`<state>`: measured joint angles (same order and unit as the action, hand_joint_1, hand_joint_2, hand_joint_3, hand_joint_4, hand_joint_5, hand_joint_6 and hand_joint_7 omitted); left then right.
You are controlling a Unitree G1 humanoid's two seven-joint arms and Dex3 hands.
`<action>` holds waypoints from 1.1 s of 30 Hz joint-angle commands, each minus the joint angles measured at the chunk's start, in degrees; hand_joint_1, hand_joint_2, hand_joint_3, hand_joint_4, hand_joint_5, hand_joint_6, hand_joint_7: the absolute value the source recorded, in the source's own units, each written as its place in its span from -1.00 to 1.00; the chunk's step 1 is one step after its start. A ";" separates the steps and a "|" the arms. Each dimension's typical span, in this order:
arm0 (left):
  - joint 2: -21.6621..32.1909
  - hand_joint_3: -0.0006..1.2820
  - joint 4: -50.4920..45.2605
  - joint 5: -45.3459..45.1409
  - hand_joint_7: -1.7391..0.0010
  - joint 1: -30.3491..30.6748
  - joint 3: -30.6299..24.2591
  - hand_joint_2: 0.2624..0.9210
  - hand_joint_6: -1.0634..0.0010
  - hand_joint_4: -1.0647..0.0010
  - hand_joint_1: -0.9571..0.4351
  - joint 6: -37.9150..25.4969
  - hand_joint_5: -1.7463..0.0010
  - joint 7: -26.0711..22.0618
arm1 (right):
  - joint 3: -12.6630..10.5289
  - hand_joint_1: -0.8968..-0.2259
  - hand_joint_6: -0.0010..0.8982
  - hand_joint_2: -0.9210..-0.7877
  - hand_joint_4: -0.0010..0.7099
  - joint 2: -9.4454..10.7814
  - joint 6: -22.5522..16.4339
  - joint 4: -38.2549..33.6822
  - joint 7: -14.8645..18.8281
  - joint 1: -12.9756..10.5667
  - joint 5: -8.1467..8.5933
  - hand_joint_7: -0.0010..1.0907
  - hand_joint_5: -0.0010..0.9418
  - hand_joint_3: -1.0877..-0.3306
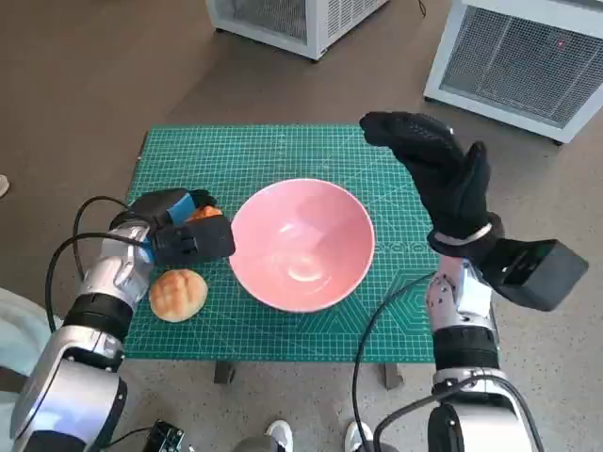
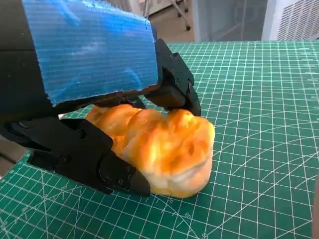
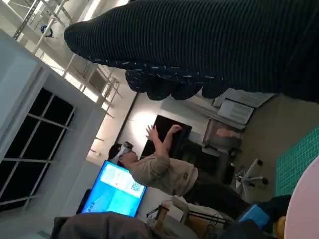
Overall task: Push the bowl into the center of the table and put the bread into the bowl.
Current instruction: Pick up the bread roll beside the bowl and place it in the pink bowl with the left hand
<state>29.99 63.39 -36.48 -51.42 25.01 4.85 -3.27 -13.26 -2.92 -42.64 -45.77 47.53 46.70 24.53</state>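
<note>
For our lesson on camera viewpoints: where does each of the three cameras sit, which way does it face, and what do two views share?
Head view: looks steeply down at the green mat, pink bowl, both forearms and hands.
Left wrist view: behind the left hand, facing the bread it grips.
Right wrist view: behind the raised right hand, facing a person across the room.
Shared: head and left wrist views show that bread.

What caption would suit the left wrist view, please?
Left hand fingers grip a golden bread piece resting on the green cutting mat.
</note>
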 commanded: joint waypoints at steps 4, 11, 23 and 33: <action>2.13 -0.84 -1.42 0.73 -0.32 -0.08 -1.23 1.00 -0.17 -0.16 0.37 0.99 -0.44 0.49 | 0.18 -0.43 -1.00 -1.00 -0.56 0.13 0.29 -0.77 0.23 -1.20 -0.04 0.12 -0.99 -0.18; 4.29 -0.83 -9.73 2.71 -0.36 1.05 -4.75 1.00 -0.14 -0.17 0.38 -0.61 -0.42 -0.03 | 0.15 -0.43 -1.00 -1.00 -0.56 0.11 0.47 -0.56 0.60 -1.40 0.24 0.12 -0.99 -0.18; 6.34 -0.89 -43.34 4.48 -0.37 12.36 -14.59 1.00 -0.15 -0.31 0.38 -2.42 -0.32 3.00 | 0.03 -0.44 -1.00 -1.00 -0.56 -0.04 0.86 -0.47 1.10 -1.50 0.62 0.11 -0.99 -0.18; 4.11 -0.91 -61.60 3.63 -0.39 18.80 -15.55 1.00 -0.15 -0.36 0.38 0.33 -0.26 2.41 | 0.00 -0.42 -1.00 -1.00 -0.55 0.04 0.45 -0.98 1.25 -1.45 0.51 0.11 -0.99 -0.17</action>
<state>35.19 11.96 -33.36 -36.19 10.34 2.99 -1.07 -13.30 -2.91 -42.66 -45.78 47.83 46.62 24.60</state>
